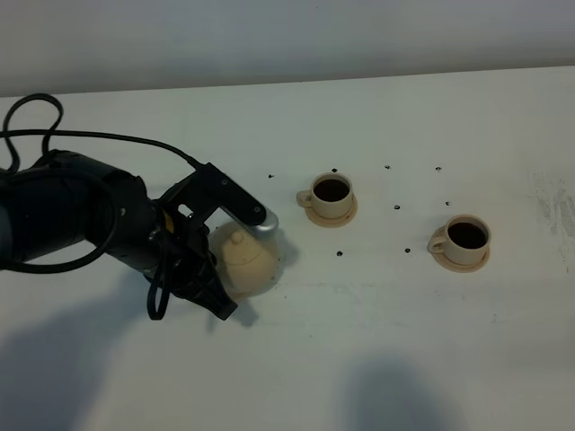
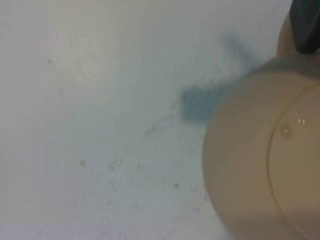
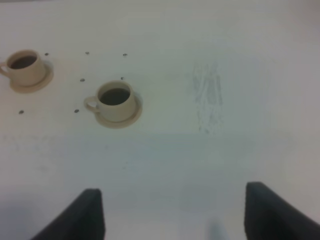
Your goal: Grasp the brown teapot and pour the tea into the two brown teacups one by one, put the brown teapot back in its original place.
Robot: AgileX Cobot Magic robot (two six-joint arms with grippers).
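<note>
The brown teapot point(image 1: 250, 262) sits between the two fingers of my left gripper point(image 1: 231, 256), which close on its sides low over the white table. In the left wrist view the teapot point(image 2: 250, 165) fills the corner as a blurred beige round, with one dark fingertip point(image 2: 305, 25) beside it. The two brown teacups point(image 1: 331, 191) point(image 1: 467, 236) stand on their small saucers to the right, both holding dark tea; they also show in the right wrist view point(image 3: 25, 64) point(image 3: 116, 99). My right gripper point(image 3: 175, 215) is open and empty. The flat saucer disc does not show.
Small dark specks point(image 1: 397, 208) dot the white table around the cups. A faint scuff mark point(image 3: 207, 95) lies right of the nearer cup. The left arm's black cable point(image 1: 36, 117) loops at the far left. Arm shadows fall along the front edge.
</note>
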